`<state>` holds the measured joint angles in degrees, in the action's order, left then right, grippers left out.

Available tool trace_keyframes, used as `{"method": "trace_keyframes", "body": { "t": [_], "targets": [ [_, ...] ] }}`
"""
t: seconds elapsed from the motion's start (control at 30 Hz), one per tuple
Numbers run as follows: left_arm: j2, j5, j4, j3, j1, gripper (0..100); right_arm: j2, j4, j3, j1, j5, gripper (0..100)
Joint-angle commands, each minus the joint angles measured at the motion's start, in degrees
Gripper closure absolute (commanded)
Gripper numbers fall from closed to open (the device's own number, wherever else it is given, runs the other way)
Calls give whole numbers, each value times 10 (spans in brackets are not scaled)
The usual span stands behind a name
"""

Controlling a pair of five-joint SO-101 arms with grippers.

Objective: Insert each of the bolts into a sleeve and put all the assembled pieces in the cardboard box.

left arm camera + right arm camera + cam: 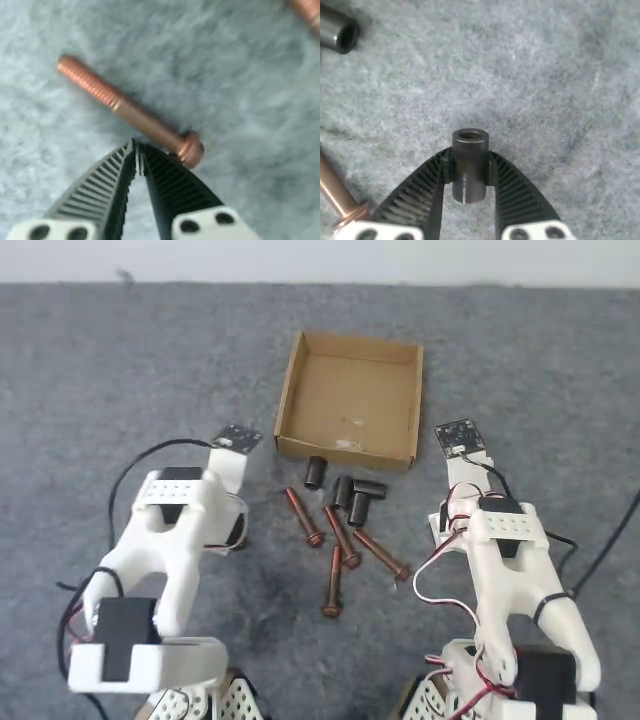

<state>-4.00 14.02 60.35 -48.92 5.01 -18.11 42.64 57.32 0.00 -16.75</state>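
Note:
Several copper bolts [342, 537] lie loose on the grey carpet, with black sleeves [343, 492] clustered just beyond them, in front of the cardboard box [290, 390]. My left gripper [136, 145] is shut and holds nothing; its tips sit just short of the head of one bolt [130, 112]. My right gripper [470, 157] is shut on a black sleeve [470, 150], held with its open bore facing up, on the carpet. Another sleeve [337, 32] and a bolt [337, 197] lie near it.
The box is open-topped and holds no parts. The left arm [175, 540] and right arm [505, 560] flank the pile of parts. A pale wall edge [320, 260] bounds the carpet at the back.

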Motion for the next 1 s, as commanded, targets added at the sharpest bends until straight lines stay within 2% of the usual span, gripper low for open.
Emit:
{"method": "trace_keyframes", "body": {
  "t": [0.0,0.27,0.33,0.43,0.57,0.73,0.97],
  "targets": [
    [4,-62,-18,30,-59,989,0,-10,-15,-4,-8,993],
    [5,-111,-24,78,-139,988,0,-10,-15,-4,-8,993],
    [5,-120,-47,80,-157,988,0,-10,-15,-4,-8,993],
    [6,-127,-80,80,-170,988,0,-10,-15,-3,-8,993],
    [4,-119,-79,91,-167,985,0,-10,-15,-3,-8,993],
    [0,35,-20,119,-163,964,0,-10,-15,-3,-8,993],
    [5,139,-5,138,-139,873,0,-10,-15,-4,-8,993]
  ]
}}
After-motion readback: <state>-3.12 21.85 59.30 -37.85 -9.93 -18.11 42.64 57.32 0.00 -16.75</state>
